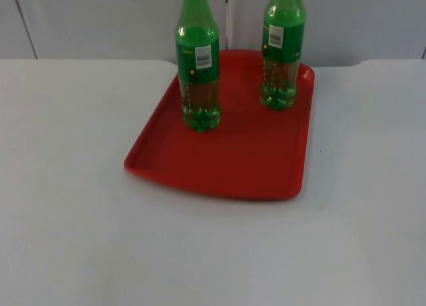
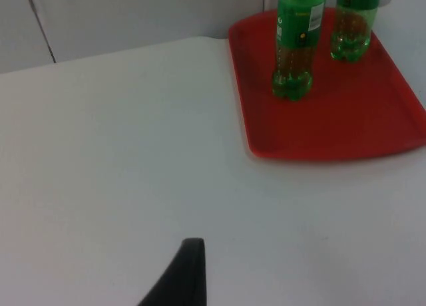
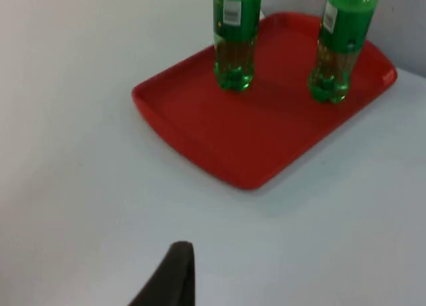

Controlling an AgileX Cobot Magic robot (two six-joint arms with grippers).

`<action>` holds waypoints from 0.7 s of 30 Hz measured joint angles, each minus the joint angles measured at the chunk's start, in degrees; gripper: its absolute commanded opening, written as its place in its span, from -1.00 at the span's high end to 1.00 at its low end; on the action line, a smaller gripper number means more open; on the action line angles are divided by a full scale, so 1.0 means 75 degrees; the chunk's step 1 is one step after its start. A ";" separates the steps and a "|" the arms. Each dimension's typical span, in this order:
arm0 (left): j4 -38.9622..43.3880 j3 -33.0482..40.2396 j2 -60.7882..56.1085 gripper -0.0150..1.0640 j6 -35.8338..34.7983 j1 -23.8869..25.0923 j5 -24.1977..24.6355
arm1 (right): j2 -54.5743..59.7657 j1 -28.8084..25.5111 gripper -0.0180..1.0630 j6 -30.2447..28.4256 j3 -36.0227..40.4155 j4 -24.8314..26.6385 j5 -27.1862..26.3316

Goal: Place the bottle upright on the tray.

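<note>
Two bottles [image 1: 198,73] [image 1: 282,50] upright on tray [image 1: 226,163] | left bottle's black cap in top view | claws' state: cannot tell

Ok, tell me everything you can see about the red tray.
The red tray is a shallow rectangle with rounded corners and a low raised rim, plastic by its look. It lies flat on the white table, its far edge near the grey partition wall. Two green bottles stand upright on its far half; the near half is bare.

White table top [image 1: 66,219]; grey partition wall [image 1: 100,20] behind.
</note>
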 measured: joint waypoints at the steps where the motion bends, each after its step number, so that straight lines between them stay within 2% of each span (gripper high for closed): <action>1: 0.0000 0.0000 0.0000 -0.98 0.0000 0.0000 0.0000 | -0.0160 0.0000 -0.98 0.0036 0.0051 0.0000 0.0120; 12: 0.0000 0.0000 0.0000 -0.98 0.0026 0.0000 0.0000 | -0.1865 0.0000 -0.98 0.0127 0.0135 0.0000 0.1008; 21: 0.0000 0.0000 0.0000 -0.98 0.0026 0.0000 0.0000 | -0.3000 0.0000 -0.98 0.0893 0.0135 -0.0853 0.2027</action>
